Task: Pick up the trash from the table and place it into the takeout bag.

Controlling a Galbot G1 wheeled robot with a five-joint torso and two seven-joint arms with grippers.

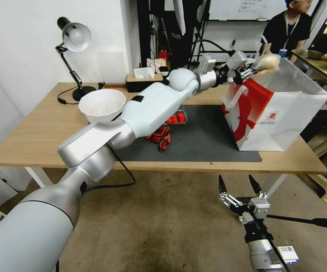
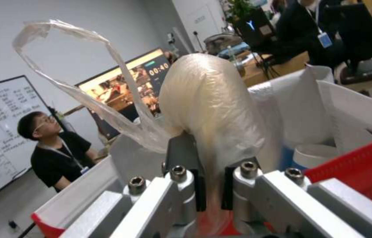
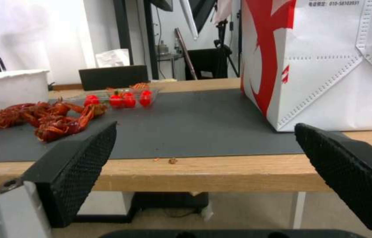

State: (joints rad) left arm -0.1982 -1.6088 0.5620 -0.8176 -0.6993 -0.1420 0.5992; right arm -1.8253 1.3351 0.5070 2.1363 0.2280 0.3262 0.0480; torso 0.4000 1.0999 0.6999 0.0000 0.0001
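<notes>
Clear plastic bag with a beige lump (image 1: 267, 61), upper right of the head view, held by the left gripper (image 1: 251, 70) over the open top of the red-and-white paper takeout bag (image 1: 273, 113) standing on the light-wood table (image 1: 39, 132). Right gripper (image 1: 239, 185) idle at lower right, below the table edge.

Left wrist view: jaws clamped on the bag's neck (image 2: 214, 185); lump above centre; loose film trails upper left. White bag rim (image 2: 362, 109) at right; possibly a cup inside.

Right wrist view: jaws wide apart; grey mat (image 3: 195, 125) mid-frame.

Judgement: centre the lump inside the rim, lower, then release, so trailing film doesn't snag.
</notes>
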